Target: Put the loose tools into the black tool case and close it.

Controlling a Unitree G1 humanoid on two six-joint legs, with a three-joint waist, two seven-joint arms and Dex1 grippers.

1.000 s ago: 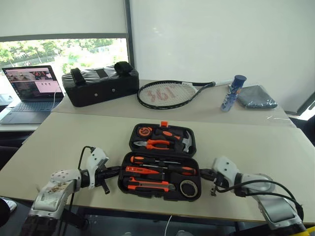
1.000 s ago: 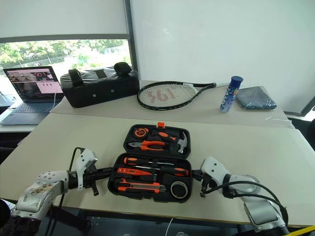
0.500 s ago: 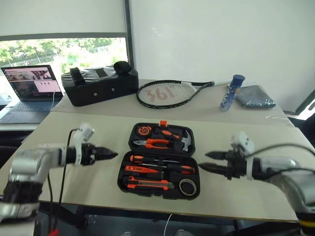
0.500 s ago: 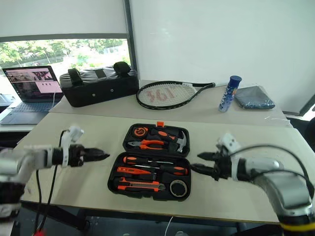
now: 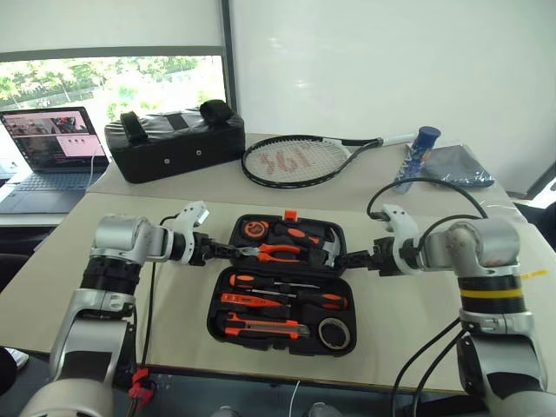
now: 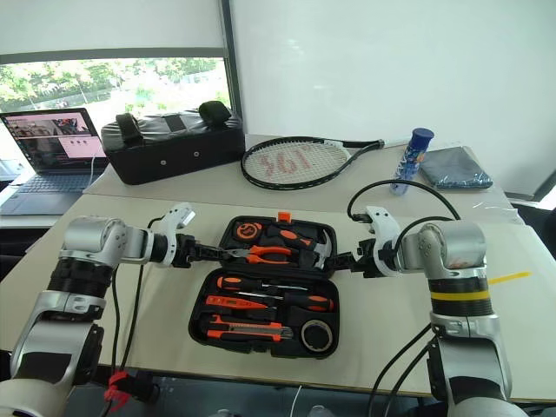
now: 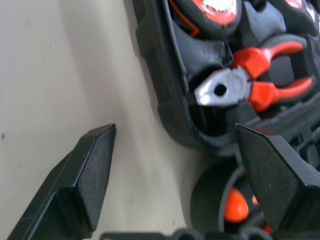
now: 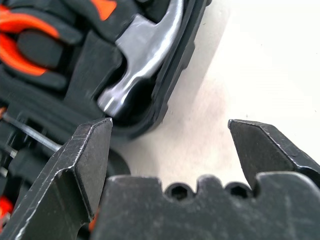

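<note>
The table (image 5: 104, 287) carries most items in the scene. At its far side lie a black padded bag (image 5: 174, 148), a tennis racket (image 5: 295, 162), a blue bottle (image 5: 415, 156) and a grey cloth (image 5: 460, 167); a laptop (image 5: 48, 148) stands on a separate surface to the left.

The black tool case (image 5: 282, 287) lies open and flat at the centre of the table, near the front edge. Its far half holds a tape measure (image 5: 254, 230), pliers (image 7: 250, 85) and a hammer (image 8: 140, 65). Its near half holds two screwdrivers (image 5: 287, 295), a slim orange tester (image 5: 252, 302), a utility knife (image 5: 265, 327) and a black tape roll (image 5: 332, 333) — each seated in its moulded slot.

The left gripper (image 5: 228, 250) sits at the left edge of the case's far half, fingers (image 7: 90, 170) spread wide, one on each side of the case wall. The right gripper (image 5: 347, 258) sits at the right edge of the same half — fingers (image 8: 85, 160) likewise spread, gripping nothing.
</note>
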